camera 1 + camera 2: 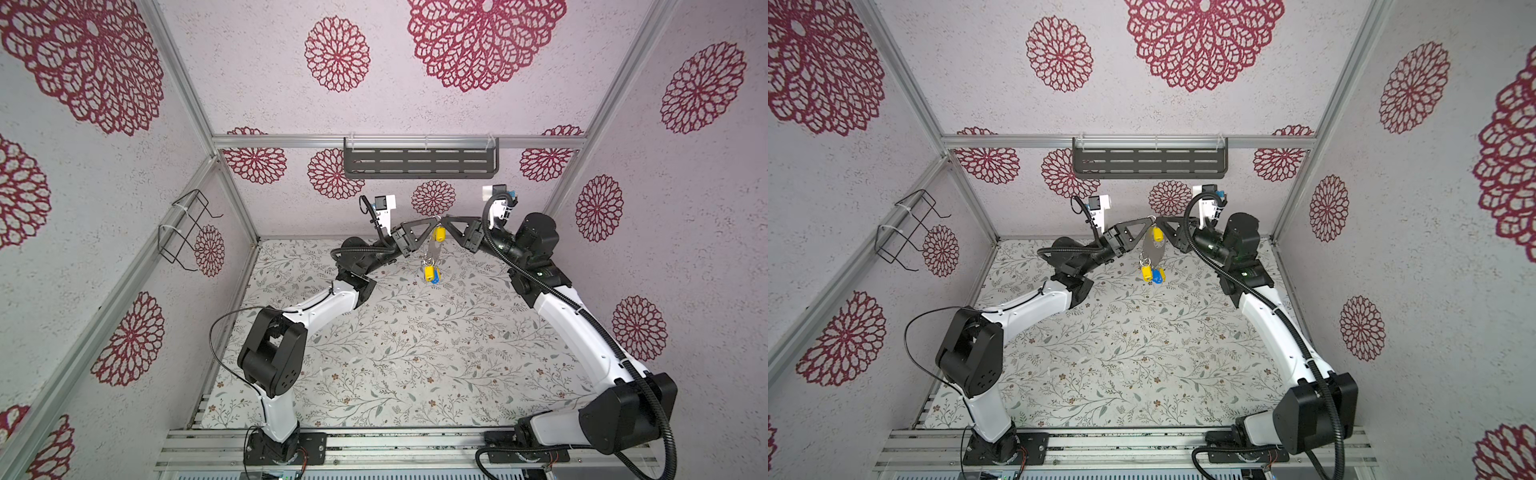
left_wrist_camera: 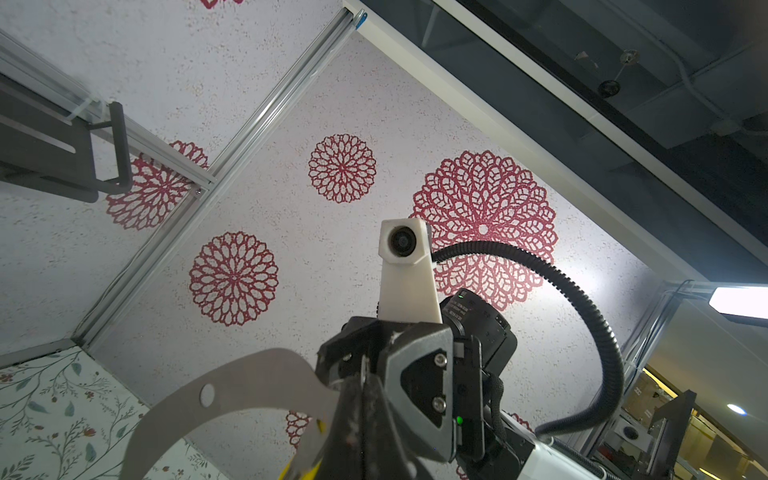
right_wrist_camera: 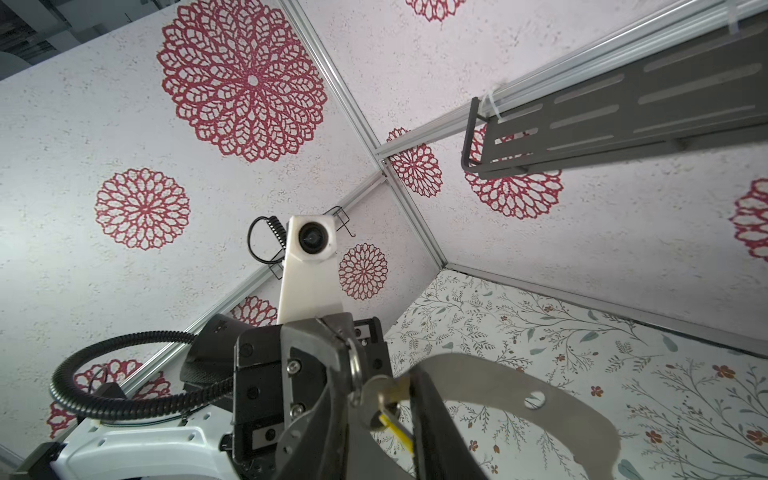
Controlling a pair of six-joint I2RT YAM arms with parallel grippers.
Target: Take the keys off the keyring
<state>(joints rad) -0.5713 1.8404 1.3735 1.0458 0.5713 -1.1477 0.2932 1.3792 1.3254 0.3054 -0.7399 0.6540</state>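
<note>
The grey keyring (image 1: pixel 432 249) hangs in mid-air above the back of the table, seen in both top views (image 1: pixel 1152 249). My left gripper (image 1: pixel 432 220) is shut on its upper end; in the left wrist view the plate (image 2: pixel 249 382) runs into the shut left gripper (image 2: pixel 365 374). My right gripper (image 1: pixel 445 219) meets it from the right. In the right wrist view its fingers (image 3: pixel 428 415) stand apart, with a small silver ring (image 3: pixel 355 365) and a yellow key (image 3: pixel 395 424) between them. That yellow key (image 1: pixel 438 235) dangles near the top. A yellow key (image 1: pixel 430 272) and a blue key (image 1: pixel 435 280) hang at the bottom.
A dark slotted shelf (image 1: pixel 420 160) is fixed to the back wall just above the grippers. A black wire rack (image 1: pixel 187 228) hangs on the left wall. The floral table cover (image 1: pixel 395 353) lies below the hanging keys.
</note>
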